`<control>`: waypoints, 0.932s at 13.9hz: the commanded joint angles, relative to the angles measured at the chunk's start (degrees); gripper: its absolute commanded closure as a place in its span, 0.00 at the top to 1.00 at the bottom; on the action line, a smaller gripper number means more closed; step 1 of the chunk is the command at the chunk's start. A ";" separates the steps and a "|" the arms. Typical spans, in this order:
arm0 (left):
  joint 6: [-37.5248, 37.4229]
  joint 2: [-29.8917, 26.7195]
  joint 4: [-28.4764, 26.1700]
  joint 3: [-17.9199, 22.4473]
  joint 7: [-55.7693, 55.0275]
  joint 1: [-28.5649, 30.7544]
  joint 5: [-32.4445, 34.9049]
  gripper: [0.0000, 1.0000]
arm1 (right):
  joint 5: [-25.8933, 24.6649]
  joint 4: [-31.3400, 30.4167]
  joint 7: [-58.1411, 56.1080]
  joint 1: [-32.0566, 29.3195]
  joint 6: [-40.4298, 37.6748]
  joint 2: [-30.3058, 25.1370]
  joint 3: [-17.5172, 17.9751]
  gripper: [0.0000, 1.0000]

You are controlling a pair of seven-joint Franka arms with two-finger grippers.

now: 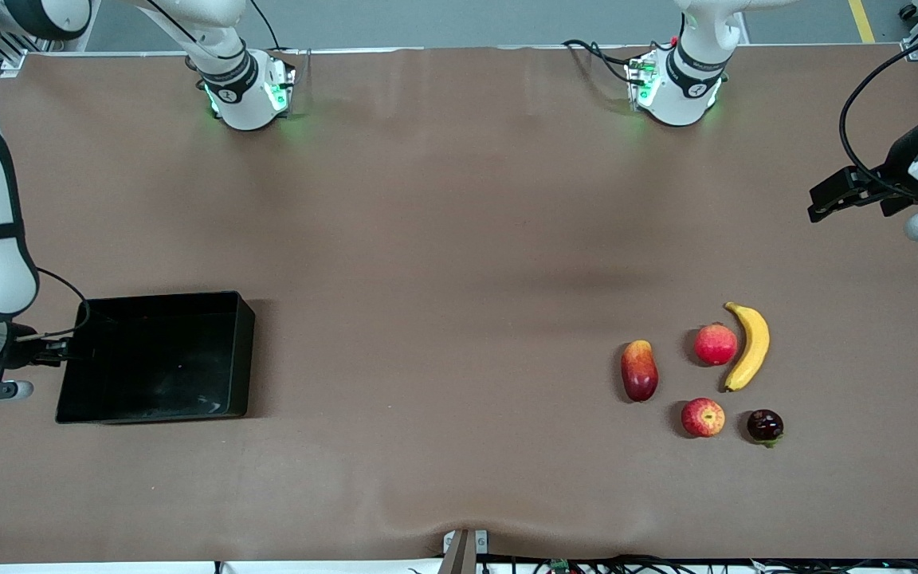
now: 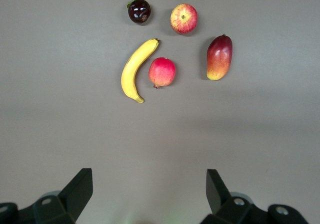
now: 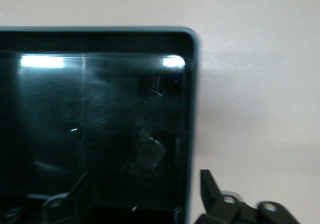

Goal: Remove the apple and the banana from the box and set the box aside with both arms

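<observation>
The black tray (image 1: 156, 356) lies at the right arm's end of the table. My right gripper (image 1: 55, 351) is low at the tray's end wall, open, one finger (image 3: 212, 190) outside the wall (image 3: 189, 114) and the other dimly seen inside the tray. The banana (image 1: 748, 347) and the small red apple with a yellowish patch (image 1: 703, 417) lie among the fruits at the left arm's end. My left gripper (image 1: 821, 203) is open and empty, up over bare table apart from the fruits. Its wrist view (image 2: 149, 189) shows the banana (image 2: 137, 68) and the apple (image 2: 183, 18).
A pink-red round fruit (image 1: 715, 344) lies beside the banana. A red-and-yellow mango (image 1: 639, 370) and a small dark fruit (image 1: 765, 426) lie close by. Brown table (image 1: 443, 279) stretches between the tray and the fruits. The arm bases (image 1: 248, 88) stand along the table's edge farthest from the camera.
</observation>
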 commanded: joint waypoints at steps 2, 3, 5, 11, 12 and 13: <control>-1.58 -1.58 -0.85 -0.12 -0.37 -0.16 0.19 1.00 | -1.78 0.40 7.45 5.39 -7.15 -4.98 -0.09 1.00; -2.02 -1.76 -0.76 -0.12 -0.46 -0.16 0.19 1.00 | -2.22 0.40 9.65 6.79 -8.65 -6.47 -0.09 1.00; -2.55 -1.93 -0.41 0.50 -1.07 -0.07 0.10 1.00 | -2.49 0.31 12.91 9.17 -13.73 -9.81 -0.09 1.00; -2.90 -2.11 0.29 0.67 -0.90 1.24 0.10 1.00 | -2.40 -0.13 18.46 14.18 -28.33 -21.93 0.08 1.00; -2.90 -2.11 0.29 0.76 -0.73 1.24 0.10 1.00 | -2.40 -0.22 18.46 15.24 -29.74 -23.87 -0.09 1.00; -2.90 -2.11 0.29 0.76 -0.73 1.24 0.19 1.00 | -2.49 -0.48 19.16 15.77 -30.89 -25.98 -0.09 1.00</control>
